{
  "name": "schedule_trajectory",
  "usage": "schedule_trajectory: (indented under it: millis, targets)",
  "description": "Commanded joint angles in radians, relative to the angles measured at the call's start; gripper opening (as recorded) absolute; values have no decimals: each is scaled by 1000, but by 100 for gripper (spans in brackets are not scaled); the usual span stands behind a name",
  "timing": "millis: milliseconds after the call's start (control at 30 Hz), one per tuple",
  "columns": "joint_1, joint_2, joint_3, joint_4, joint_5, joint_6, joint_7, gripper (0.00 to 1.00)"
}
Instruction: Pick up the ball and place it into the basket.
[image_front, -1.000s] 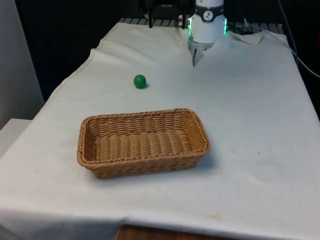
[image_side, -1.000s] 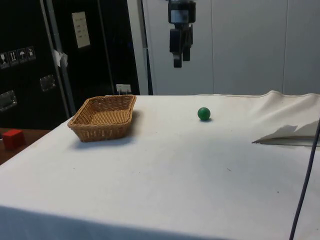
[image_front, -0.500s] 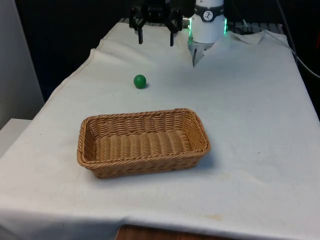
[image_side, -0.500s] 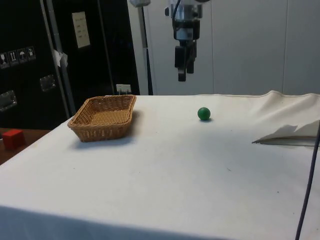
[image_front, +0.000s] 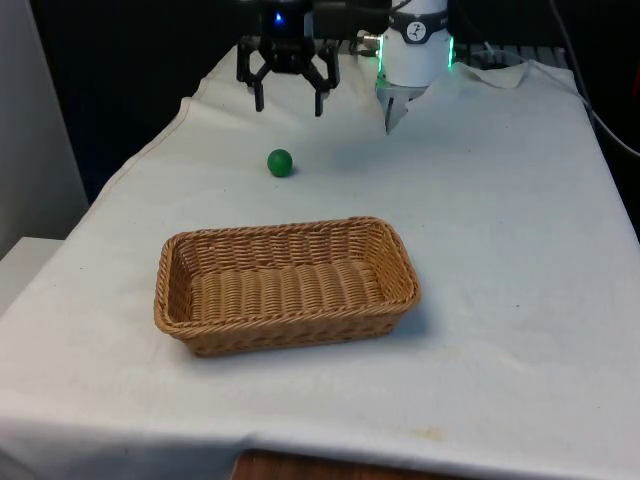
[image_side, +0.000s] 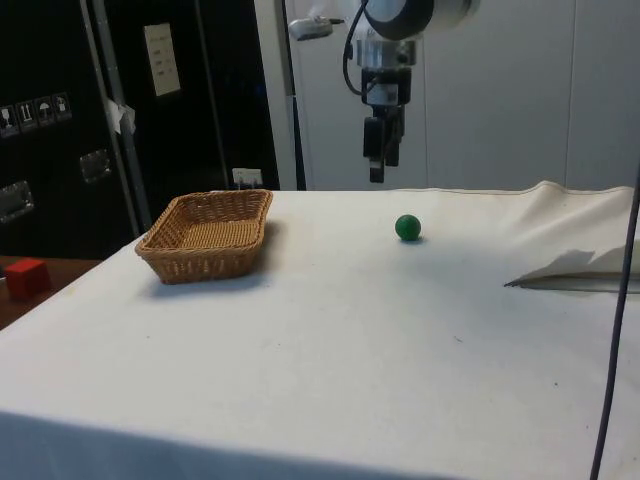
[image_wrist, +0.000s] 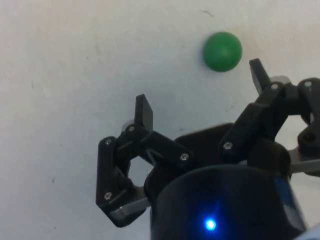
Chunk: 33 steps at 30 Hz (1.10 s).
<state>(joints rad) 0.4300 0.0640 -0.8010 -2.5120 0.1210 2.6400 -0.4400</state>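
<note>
Two spread fingers (image_front: 258, 102) poise pincer (image_front: 288, 105) above ball (image_front: 280, 162).

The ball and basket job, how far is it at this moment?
Nothing is finished yet: the green ball lies on the white cloth, apart from the empty wicker basket. In hand: the hand hangs open in the air near the ball, not touching it. Left: descend, grasp, carry, release into the basket.

hangs in the front view's upper left, gripper (image_front: 288, 103) pointing straight down, fingers (image_wrist: 144, 111) spread wide, nothing between.
</note>
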Motion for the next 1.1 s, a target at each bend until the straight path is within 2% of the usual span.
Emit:
schedule_trajectory:
  millis: [0,33,67,233,267,300,333,367,567,600,633,833,867,900,1067]
  targets:
    - [-5,-1,3,-4,31,7,-31,100]
    - [-1,8,-3,1,14,2,-15,100]
    - [-6,7,1,-3,45,9,-46,100]
    - [-13,59,-5,7,139,18,-137,100]
    - [-13,59,-5,7,139,18,-137,100]
    - [-14,78,-5,10,171,22,-166,100]
    - [-6,90,-16,18,159,11,-155,100]
    - [-15,87,-5,11,186,24,-182,100]
    - [-22,143,-10,16,284,37,-281,100]
    - [-11,148,-24,22,261,21,-259,100]
    - [-22,150,-10,15,298,39,-294,100]
    - [-25,198,-9,20,383,52,-375,100]
    - [-13,206,-24,23,365,36,-358,100]
    - [-25,206,-9,22,394,54,-385,100]
    - [-27,243,-5,29,459,65,-444,100]
